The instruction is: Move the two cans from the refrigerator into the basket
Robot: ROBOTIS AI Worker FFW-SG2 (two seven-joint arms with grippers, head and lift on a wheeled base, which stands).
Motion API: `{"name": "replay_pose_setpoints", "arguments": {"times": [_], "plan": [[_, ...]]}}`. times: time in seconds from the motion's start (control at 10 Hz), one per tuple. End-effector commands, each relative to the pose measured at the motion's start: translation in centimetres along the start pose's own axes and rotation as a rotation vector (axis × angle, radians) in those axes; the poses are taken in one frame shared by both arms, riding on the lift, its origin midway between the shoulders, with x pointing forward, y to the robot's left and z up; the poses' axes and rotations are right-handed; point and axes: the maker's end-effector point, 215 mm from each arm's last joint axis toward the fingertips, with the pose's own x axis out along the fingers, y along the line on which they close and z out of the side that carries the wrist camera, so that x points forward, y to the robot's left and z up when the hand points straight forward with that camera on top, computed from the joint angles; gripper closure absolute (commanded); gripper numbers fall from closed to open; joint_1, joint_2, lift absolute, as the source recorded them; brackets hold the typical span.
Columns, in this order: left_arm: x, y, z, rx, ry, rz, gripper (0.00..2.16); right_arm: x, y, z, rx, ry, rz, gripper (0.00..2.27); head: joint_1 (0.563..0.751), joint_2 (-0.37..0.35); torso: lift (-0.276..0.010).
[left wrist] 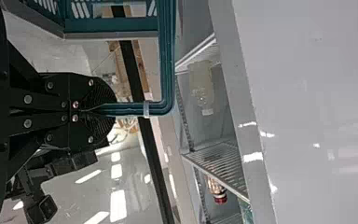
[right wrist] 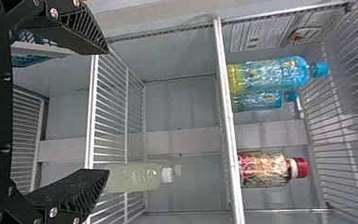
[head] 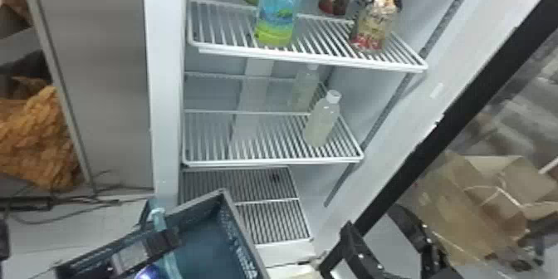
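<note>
From where I stand, the tall grey panel [head: 95,70] looks like smooth metal with a soft sheen, and the white wire shelf [head: 270,161] has a slick, coated finish. The blue-and-green plastic bottle [head: 276,8] is glossy; the pale, cloudy bottle [head: 321,122] looks like smooth translucent plastic. The dark teal basket [head: 243,241] is moulded plastic, its handle [left wrist: 167,56] smooth and faintly shiny. Brown cardboard [head: 469,199] looks matt and creased, while the grey floor [left wrist: 135,186] gleams.
</note>
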Motion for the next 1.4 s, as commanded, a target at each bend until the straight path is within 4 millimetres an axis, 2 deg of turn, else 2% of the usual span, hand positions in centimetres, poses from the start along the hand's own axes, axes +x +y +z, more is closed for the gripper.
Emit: {"name": "replay_pose_setpoints", "arguments": {"times": [0.0,0.2,0.5,1.3], "plan": [[0.0,0.0,0.1,0.001,-0.003,0.000,1.21,-0.8,-0.9,0.2,-0.020,-0.009,-0.019,0.14,0.695,-0.350,-0.219],[0.0,-0.1,0.1,0.002,-0.003,0.000,1.21,-1.4,-1.6,0.6,-0.032,-0.018,-0.038,0.14,0.695,-0.350,-0.219],[0.0,0.0,0.1,0.001,0.001,0.004,1.21,-1.8,-1.5,0.2,-0.028,-0.007,-0.040,0.14,0.695,-0.350,-0.219],[0.0,0.1,0.0,-0.001,-0.001,0.004,1.21,-1.4,-1.8,-0.1,-0.013,-0.016,-0.046,0.14,0.695,-0.350,-0.219]]}}
